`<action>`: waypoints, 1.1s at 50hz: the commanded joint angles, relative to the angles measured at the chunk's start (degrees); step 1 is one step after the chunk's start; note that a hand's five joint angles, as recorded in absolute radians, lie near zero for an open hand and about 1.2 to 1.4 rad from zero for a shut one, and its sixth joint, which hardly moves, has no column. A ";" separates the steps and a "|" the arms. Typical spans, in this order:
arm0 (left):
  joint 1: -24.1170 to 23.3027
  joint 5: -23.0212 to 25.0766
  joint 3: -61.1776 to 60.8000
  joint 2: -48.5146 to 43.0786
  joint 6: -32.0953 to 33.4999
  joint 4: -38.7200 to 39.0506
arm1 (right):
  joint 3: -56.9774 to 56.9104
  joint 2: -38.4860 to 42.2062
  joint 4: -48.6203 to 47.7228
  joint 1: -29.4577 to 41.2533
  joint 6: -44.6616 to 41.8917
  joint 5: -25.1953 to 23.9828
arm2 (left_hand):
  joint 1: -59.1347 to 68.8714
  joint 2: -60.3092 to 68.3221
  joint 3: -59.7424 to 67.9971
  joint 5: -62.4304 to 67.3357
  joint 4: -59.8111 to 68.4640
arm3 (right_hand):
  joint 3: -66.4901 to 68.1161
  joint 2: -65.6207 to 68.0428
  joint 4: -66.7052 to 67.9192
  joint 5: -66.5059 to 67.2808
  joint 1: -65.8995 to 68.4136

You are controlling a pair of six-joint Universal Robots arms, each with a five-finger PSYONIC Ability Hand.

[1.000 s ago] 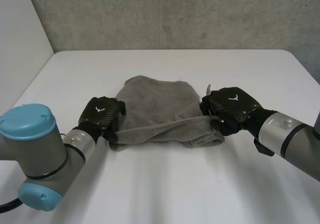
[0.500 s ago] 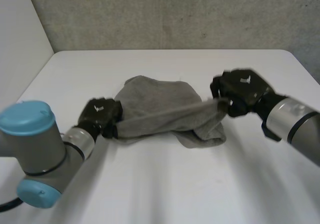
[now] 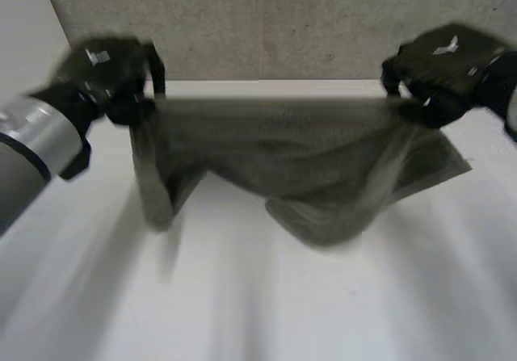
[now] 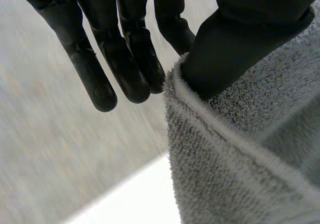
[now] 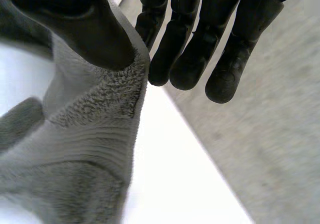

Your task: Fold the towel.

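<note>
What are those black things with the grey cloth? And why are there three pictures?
They are a robot's two hands. One picture is from a camera behind the arms, looking down at a white table. The left hand and the right hand each pinch a top corner of a grey towel, which hangs between them over the table. The other two come from cameras on the wrists: close up, each thumb presses the towel's edge against the fingers.
</note>
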 commanded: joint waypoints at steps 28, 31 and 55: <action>1.09 -7.95 9.83 -7.39 11.22 45.09 | 0.36 5.96 -46.37 8.87 4.65 10.51 | 12.84 10.26 10.28 11.07 10.21 | 3.16 3.83 3.59 3.01 3.54; 1.79 -7.16 4.57 -7.83 11.40 42.45 | 2.65 7.27 -39.87 9.31 4.30 8.67 | 12.84 10.26 10.28 11.07 10.21 | 3.16 3.83 3.59 3.01 3.54; 2.32 -0.30 -18.22 -19.87 23.42 38.49 | 19.52 16.24 -36.62 10.10 0.52 8.84 | 12.84 10.26 10.28 11.07 10.21 | 3.16 3.83 3.59 3.01 3.54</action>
